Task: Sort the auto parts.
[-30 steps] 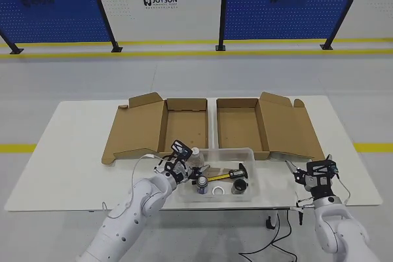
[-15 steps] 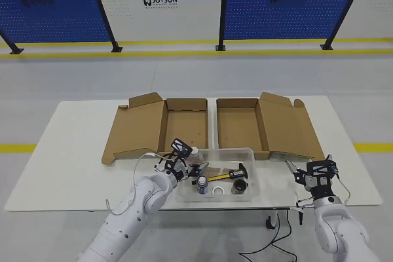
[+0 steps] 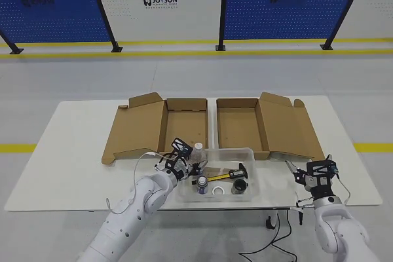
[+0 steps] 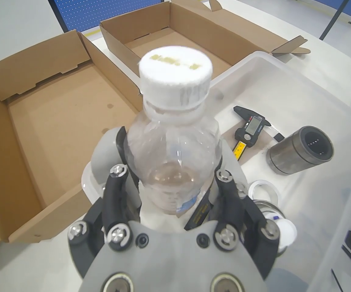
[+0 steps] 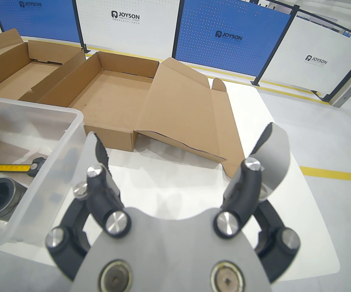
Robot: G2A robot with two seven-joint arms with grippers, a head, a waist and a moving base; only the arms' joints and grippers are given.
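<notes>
Left jaws clamp one bottle [image 4: 172,141]; right jaws spread; two boxes [image 3: 183,128] [image 3: 239,128]; bin [image 4: 285,77] holds maybe five parts [image 4: 300,150].

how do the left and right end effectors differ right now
The left end effector is shut on a clear bottle; the right end effector is open and empty. The left is at the plastic bin's left end; the right is over the table past its right end. Both look identically built.

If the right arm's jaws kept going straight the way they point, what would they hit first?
Most likely the flap of the right box: the right gripper, jaws open, points over bare table at it. Depth is unclear, so it could touch the table first.
</notes>
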